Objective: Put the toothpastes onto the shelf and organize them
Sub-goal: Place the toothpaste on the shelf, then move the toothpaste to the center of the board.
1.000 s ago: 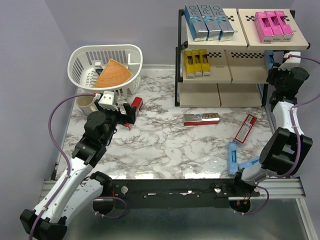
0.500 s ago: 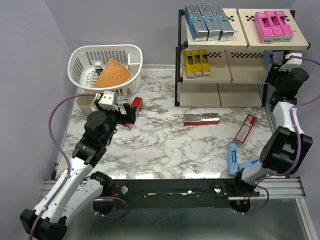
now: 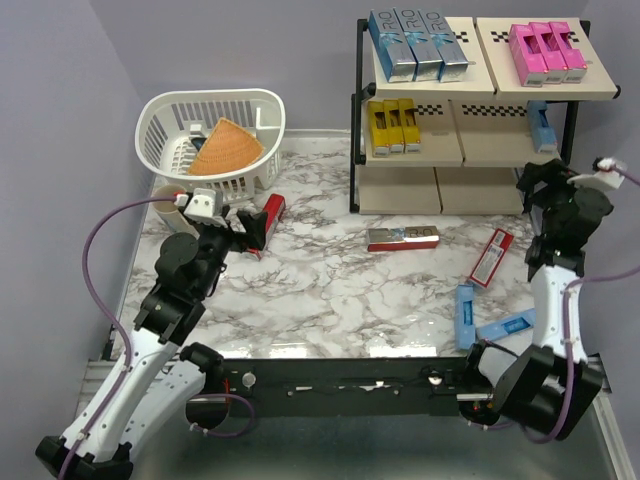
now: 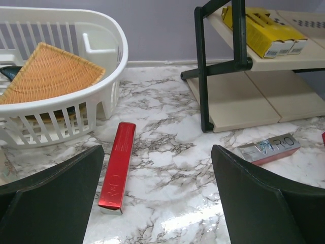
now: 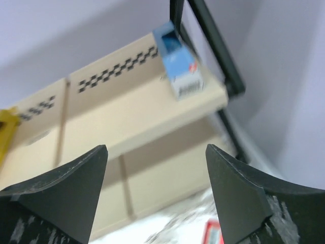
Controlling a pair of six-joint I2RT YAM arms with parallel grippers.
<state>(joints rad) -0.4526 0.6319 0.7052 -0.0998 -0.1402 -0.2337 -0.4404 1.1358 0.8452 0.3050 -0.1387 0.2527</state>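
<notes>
The left gripper (image 4: 157, 152) has its jaws spread fully and holds nothing. A glossy red rectangular toothpaste carton (image 4: 118, 174) lies flat on the white marble-pattern table (image 4: 167, 132) directly ahead of the jaws, nearer the finger (image 4: 51, 198) on the left of the wrist view and touching neither finger. Ahead and to the left stands a white slotted plastic basket (image 4: 109, 56) containing a triangular woven wicker piece (image 4: 48, 76). Ahead and to the right lies a shiny silver-and-red carton (image 4: 268, 149). Beyond it stands the three-tier black-framed shelf with beige panels (image 4: 200, 66), with yellow cartons (image 4: 264, 30) on its middle tier.

The right gripper (image 5: 156, 150) has its jaws spread wide and empty. Ahead of and above the jaws, a light blue carton (image 5: 177, 58) rests on the middle tier, just beside the black end post.
</notes>
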